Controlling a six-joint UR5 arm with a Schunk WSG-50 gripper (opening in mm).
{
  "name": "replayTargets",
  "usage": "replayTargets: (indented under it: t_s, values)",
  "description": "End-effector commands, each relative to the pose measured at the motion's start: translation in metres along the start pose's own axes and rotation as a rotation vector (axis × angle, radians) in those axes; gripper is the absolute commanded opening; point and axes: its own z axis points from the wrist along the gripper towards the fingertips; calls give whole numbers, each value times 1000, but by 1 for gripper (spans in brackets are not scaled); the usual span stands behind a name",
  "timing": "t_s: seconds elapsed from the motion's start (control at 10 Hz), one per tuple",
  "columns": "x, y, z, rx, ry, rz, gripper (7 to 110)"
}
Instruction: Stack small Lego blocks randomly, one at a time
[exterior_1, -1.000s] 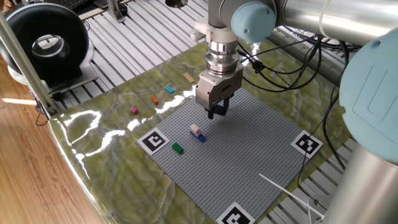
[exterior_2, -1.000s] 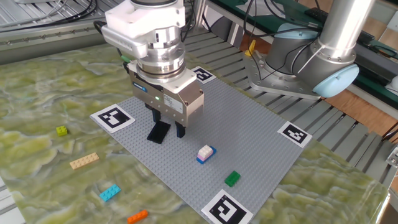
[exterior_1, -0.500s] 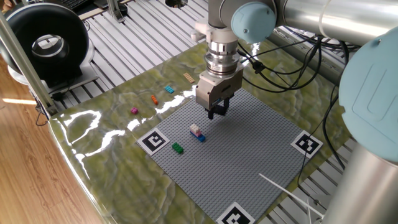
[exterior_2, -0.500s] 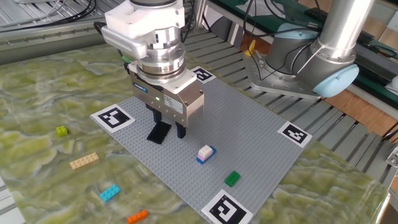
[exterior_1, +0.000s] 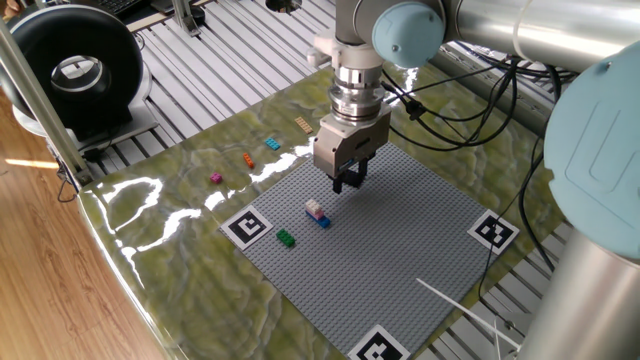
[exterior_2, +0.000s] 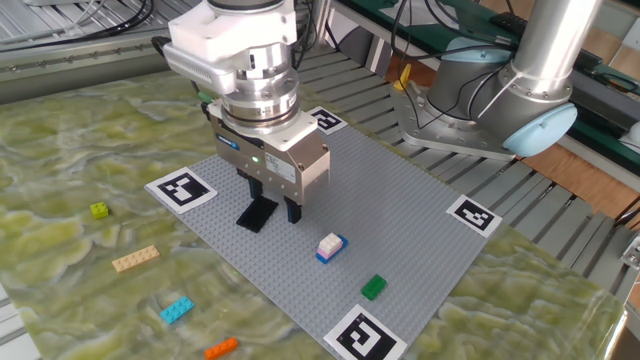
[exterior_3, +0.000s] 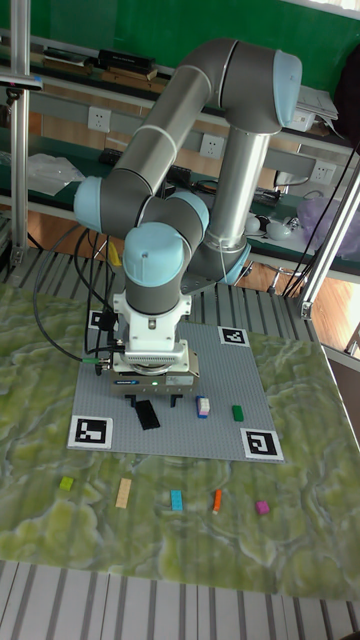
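Observation:
My gripper hangs open low over the grey baseplate, nothing between its fingers. A dark flat plate lies on the baseplate right under it. A white-pink brick sits on a blue one a short way off. Beyond that stack, a green brick stands alone. Off the plate, on the mottled mat, lie the magenta, orange, cyan, tan and yellow-green bricks.
Black-and-white marker tags sit at the baseplate's corners. A black round device stands past the mat's far corner. The arm's base and cables are behind the plate. A thin white cable tie sticks out from the arm.
The gripper has shifted only a few pixels over the dark plate. No brick has moved.

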Motion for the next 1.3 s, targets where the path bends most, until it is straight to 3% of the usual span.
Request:
replayTargets:
  t_s: [0.0, 0.3, 0.5, 1.2]
  values:
    - [-1, 1, -2, -7, -3, 7, 66]
    - [-2, -12, -10, 57, -4, -3, 66]
    - [-1, 9, -12, -14, 2, 17, 66]
    - [-5, 2, -4, -4, -5, 10, 66]
